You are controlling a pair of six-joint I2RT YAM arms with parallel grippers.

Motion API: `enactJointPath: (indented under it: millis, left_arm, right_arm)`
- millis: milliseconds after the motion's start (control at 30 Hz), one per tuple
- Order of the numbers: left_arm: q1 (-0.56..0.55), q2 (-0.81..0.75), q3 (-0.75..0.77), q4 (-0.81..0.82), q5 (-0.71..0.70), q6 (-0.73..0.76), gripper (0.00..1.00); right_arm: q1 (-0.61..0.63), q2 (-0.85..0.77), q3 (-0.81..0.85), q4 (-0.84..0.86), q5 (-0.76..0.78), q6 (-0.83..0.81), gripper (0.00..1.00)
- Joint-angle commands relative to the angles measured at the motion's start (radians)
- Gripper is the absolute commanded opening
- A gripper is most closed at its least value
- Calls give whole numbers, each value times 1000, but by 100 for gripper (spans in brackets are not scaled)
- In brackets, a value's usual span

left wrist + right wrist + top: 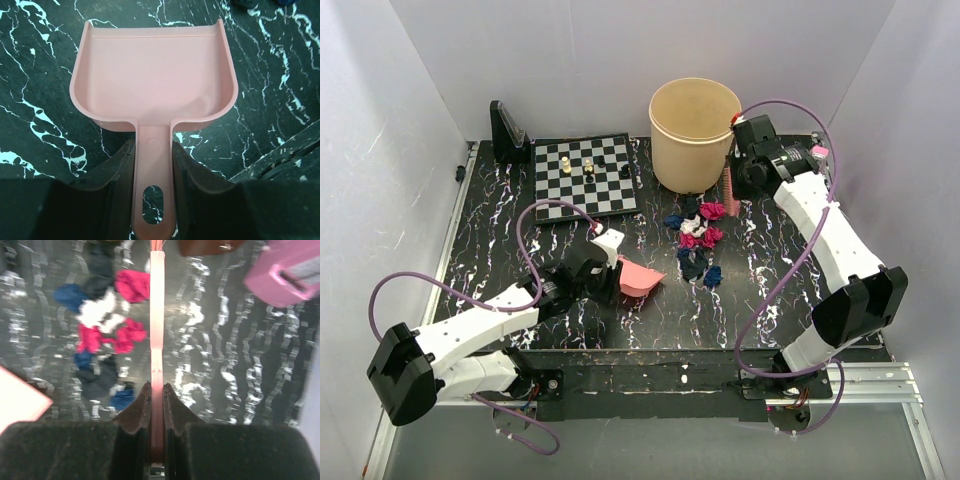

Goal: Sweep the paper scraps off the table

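The left tool (154, 172) is clamped on the handle of the pink dustpan (152, 75), 1 finger on each side. The pan lies low on the surface (40, 100) and is empty. The right tool (156, 395) pinches the pink brush (157, 315) edge-on, with the brush reaching away from it. The brush stands just beside the paper scraps (107, 325), which lie on the side toward the pan.

By my reading, no sweeping has paid off yet. All the scraps sit in 1 loose cluster on the bare surface, magenta, white, dark blue and black, between brush and pan. The pan's mouth is near the closest scrap but apart from it. What is left is nearly everything: push the cluster into the pan, then carry it off, perhaps to the bucket (694, 130).

Room looks fair. Bare surface lies between the scraps and the pan, so a stroke that way seems clear. The bucket stands close behind the cluster and beside the brush, which leaves little space for a backswing. The chessboard (585, 180) with its chess pieces (588, 167) sits behind the pan – an overlong stroke could reach its corner. The near edge has an open strip in front.
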Motion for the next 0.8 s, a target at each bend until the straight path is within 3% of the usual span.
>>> enactJointPath:
  millis: [0, 200, 433, 767]
  left_arm:
    - [-10, 9, -48, 127, 36, 99, 0]
    - [-30, 9, -83, 228, 114, 177, 0]
    - [-50, 68, -42, 209, 122, 237, 0]
    - [-71, 139, -2, 182, 130, 276, 0]
  right_arm:
    - [1, -23, -36, -23, 262, -218, 1]
    - [4, 26, -18, -47, 260, -284, 1]
    - [73, 115, -45, -106, 247, -291, 1]
    - [180, 184, -36, -293, 217, -182, 1]
